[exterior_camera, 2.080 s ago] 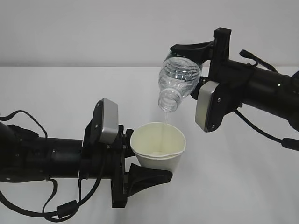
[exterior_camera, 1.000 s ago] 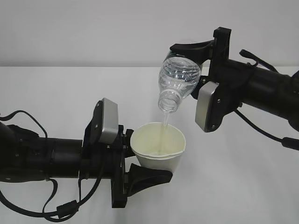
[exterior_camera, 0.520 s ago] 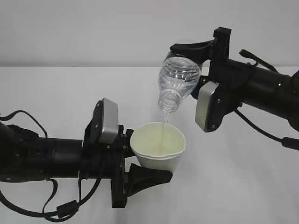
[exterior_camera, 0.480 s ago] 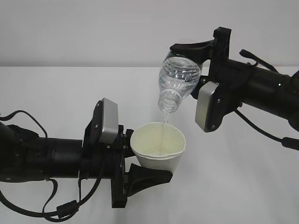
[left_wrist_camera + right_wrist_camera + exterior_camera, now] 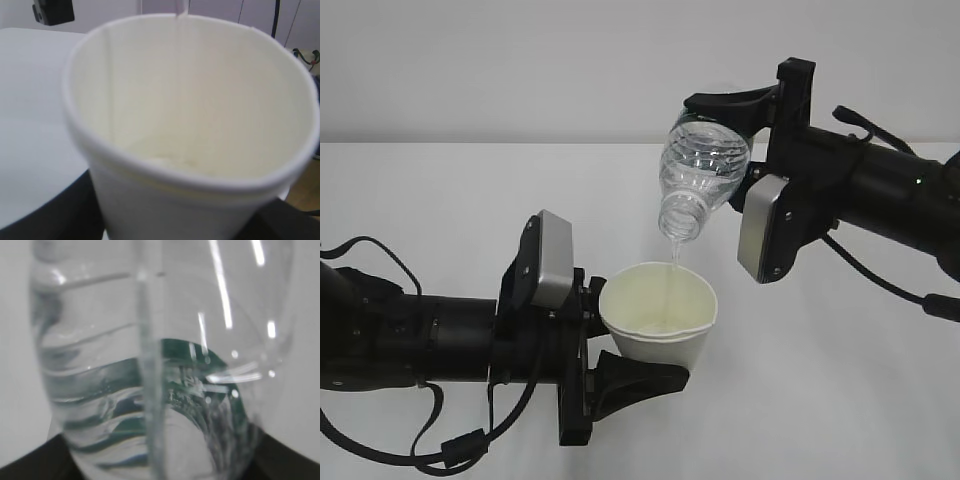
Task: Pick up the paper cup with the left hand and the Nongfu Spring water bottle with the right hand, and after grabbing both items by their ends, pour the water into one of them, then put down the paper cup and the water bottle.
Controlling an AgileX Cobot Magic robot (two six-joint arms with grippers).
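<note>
Exterior view showed us mid-pour: our right hand (image 5: 745,140) was pinching the bottle (image 5: 700,180) by its base end, mouth tipped down and to the left, while our left hand (image 5: 610,345) was clamped on the lower part of the paper cup (image 5: 658,320), holding it upright in the air just under the bottle's mouth, above the white table (image 5: 440,200). A thin stream of water (image 5: 673,268) ran from the mouth into the cup. To do this step well, we judged that we should hold the tilt steady, keep the mouth over the middle of the cup rather than its rim, and keep the cup level, since a squeeze could buckle its soft wall. Left wrist view showed the cup's cream inside (image 5: 190,100) with only a shallow pool at the bottom, so it was far from full. Right wrist view showed the clear ribbed bottle (image 5: 150,365) close up, with a green label glimpsed through it and some water inside; how much was left we could not tell.
</note>
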